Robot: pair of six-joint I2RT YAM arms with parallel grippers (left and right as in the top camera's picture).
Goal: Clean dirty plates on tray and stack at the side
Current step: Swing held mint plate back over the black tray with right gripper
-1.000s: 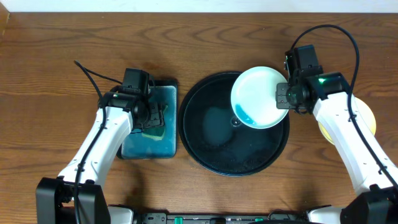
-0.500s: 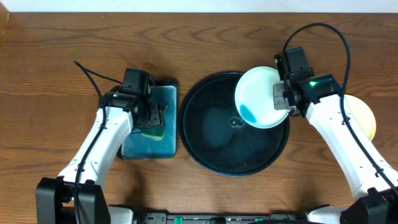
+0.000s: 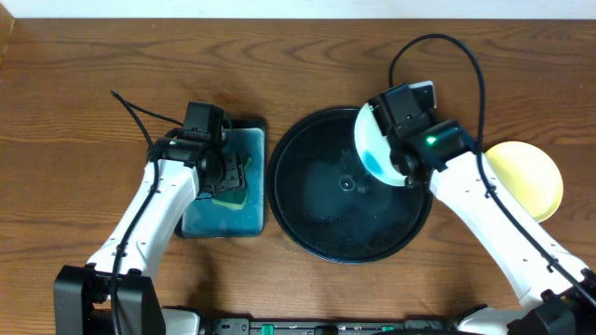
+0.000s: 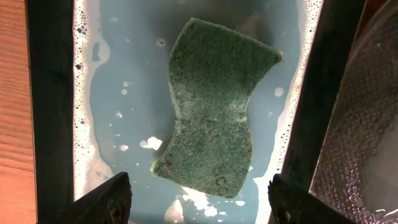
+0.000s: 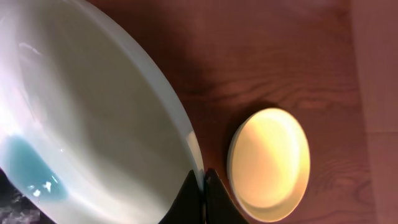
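Over the tray's (image 3: 317,209) right rim, the mint plate (image 3: 373,140) hangs steeply tilted, its edge clenched in the right claw (image 5: 200,190). A teal puddle (image 5: 31,171) sits in the plate's lower part. Wet film and droplets cover the black tray, which lies at the tabletop's (image 3: 84,74) middle. Toward the right edge, the yellow plate (image 3: 533,175) lies flat on the wood, clear of the tray. Just left of the tray, the basin (image 4: 46,93) holds cloudy, soapy blue-green water with a green sponge (image 4: 214,106) lying in it. The left claw (image 4: 199,200) is over the sponge, released, fingers spread wide and grasping nothing.
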